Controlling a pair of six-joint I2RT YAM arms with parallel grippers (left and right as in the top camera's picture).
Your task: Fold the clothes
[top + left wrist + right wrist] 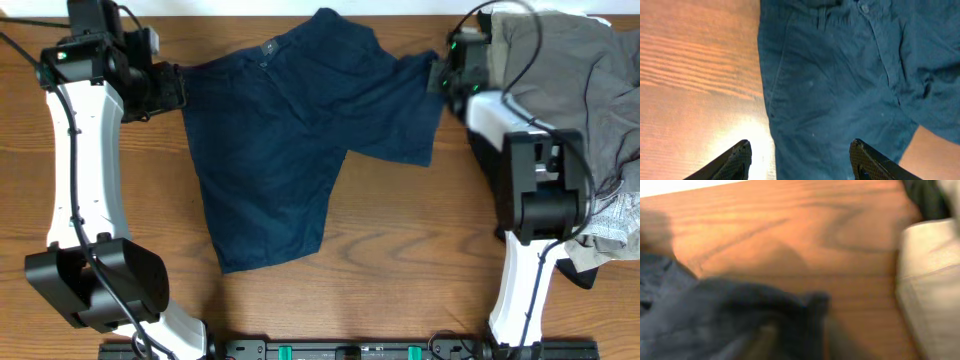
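Note:
The dark navy shorts (290,130) lie spread on the wooden table, waistband toward the left and far side, one leg reaching right. My left gripper (178,88) is at the shorts' left edge. In the left wrist view it (800,152) stands open, with the shorts (840,90) lying flat below and beyond the fingertips (742,150) and nothing pinched. My right gripper (440,75) hovers at the right leg's hem. The right wrist view is blurred: dark cloth of the shorts (725,315) bunches at the lower left, and the fingers cannot be made out.
A pile of other clothes sits at the right edge: a grey garment (570,70), a white-patterned piece (615,225) and black cloth (580,270). A beige garment (930,280) shows in the right wrist view. Bare wood (400,260) lies in front of the shorts.

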